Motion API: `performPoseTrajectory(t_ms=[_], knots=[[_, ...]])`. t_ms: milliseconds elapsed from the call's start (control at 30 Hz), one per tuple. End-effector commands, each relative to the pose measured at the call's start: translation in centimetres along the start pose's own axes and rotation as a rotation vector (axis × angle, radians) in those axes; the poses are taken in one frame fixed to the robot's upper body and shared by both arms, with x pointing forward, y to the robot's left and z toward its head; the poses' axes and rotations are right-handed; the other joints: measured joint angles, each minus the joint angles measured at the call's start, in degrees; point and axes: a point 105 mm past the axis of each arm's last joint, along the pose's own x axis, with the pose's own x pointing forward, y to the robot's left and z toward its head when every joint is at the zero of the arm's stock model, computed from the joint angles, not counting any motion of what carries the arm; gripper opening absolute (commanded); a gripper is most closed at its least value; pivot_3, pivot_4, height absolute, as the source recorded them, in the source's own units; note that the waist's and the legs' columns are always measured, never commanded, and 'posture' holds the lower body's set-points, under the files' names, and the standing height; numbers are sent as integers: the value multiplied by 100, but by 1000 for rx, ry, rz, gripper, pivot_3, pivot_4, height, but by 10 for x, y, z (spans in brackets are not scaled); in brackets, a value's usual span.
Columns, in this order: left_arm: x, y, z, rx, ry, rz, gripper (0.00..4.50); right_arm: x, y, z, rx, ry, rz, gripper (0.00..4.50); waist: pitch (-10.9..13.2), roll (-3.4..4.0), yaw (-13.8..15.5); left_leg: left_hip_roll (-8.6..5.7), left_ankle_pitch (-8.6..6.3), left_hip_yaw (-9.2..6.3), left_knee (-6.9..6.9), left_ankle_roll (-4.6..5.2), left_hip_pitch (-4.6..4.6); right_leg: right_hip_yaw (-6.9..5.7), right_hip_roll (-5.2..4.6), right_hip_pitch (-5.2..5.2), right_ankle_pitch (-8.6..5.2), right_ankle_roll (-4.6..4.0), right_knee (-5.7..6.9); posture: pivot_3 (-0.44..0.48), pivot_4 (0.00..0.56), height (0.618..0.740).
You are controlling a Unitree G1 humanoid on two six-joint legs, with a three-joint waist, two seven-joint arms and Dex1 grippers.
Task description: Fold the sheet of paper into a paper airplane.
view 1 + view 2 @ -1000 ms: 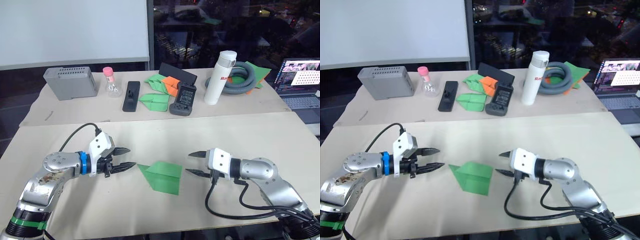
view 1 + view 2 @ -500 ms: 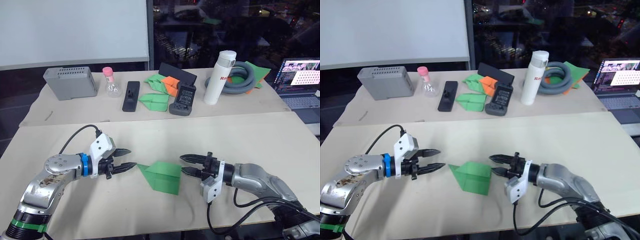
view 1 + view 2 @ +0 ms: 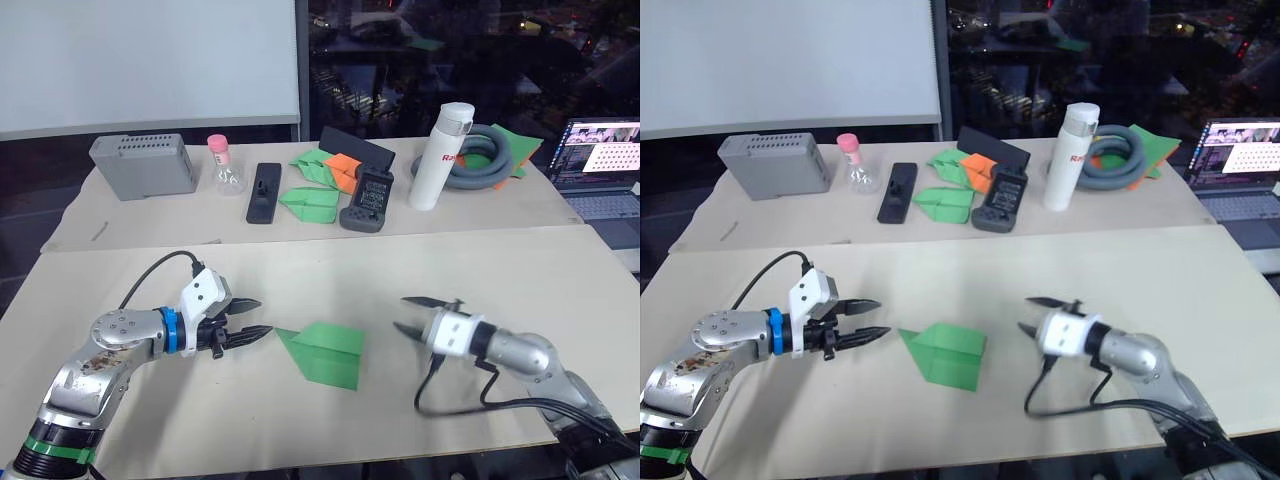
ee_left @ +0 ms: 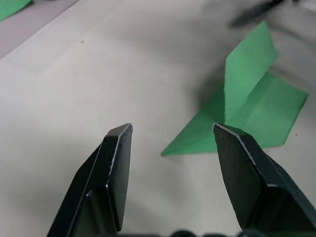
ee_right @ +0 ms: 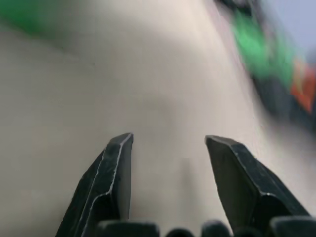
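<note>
Head views, your near counter (image 3: 330, 275): the paper airplane (image 3: 325, 351), bright green, lies flat between the two pincers, its point toward your left pincer (image 3: 252, 319) and touching neither. The left pincer sits just beside that point with its two black fingers parted and nothing between them. Your right pincer (image 3: 415, 315) hangs on the other side, apart from the paper's blunt end, its fingers likewise spread and holding nothing.

Head views, far counter: a grey vented box (image 3: 141, 165); a small clear bottle (image 3: 227, 167) with a pink cap; a black flat remote-like object (image 3: 264, 191); several green folded papers (image 3: 309, 201) with an orange folded paper (image 3: 346, 165) among them; a black handheld device (image 3: 368, 199) with a keypad; a white flask (image 3: 440, 155) bearing red lettering that begins "Ra", the rest too small to read; a grey coiled hose (image 3: 490, 156) lying on more green paper. A laptop (image 3: 603, 161) stands open at your far right, its screen text unreadable.

Left wrist view: both fingers (image 4: 112, 170) stand wide apart over the bare counter. The green airplane (image 4: 247, 116) lies ahead of them, raised centre fold upright, nose nearest the pincer, clear of both fingertips.

Right wrist view: fingers (image 5: 114, 173) spread, with bare counter between them. Green and orange shapes beyond are too blurred to identify.
</note>
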Motion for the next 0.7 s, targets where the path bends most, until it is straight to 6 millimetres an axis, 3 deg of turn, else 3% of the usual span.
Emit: performPoseTrajectory(t_ms=[33,133,233,333,500,700], knots=[[1,1,7,44,-18,-9,2766,-11,12,42,574,-121,194,2615,1,2,-14,1,-1,0,0,1,1,0,0,-1,0,-1,2,0,150,740],[2,3,6,47,-16,-13,2766,-25,40,67,808,-148,426,2615,3,5,10,2,-5,-3,-3,8,1,-1,-1,-1,1,-1,-8,0,150,740],[2,3,5,53,-11,-16,2766,-24,57,70,901,-103,489,2615,3,4,18,1,-16,-5,-2,27,-1,-4,-2,1,1,-1,-20,0,150,740],[2,3,9,30,-38,-9,2766,-12,60,68,988,-89,461,2615,3,2,17,-4,-16,-5,1,27,-2,-2,-7,0,1,-1,-19,0,150,740],[2,3,9,40,-32,2,2766,6,64,60,994,-47,423,2615,3,3,13,-6,-11,-4,1,18,-4,-1,-8,-9,1,-1,-10,0,150,740],[1,4,11,31,-45,11,2766,12,71,60,1016,-50,457,2615,3,3,14,-7,-10,-4,1,17,-8,-2,-9,-10,1,0,-7,0,150,740]])
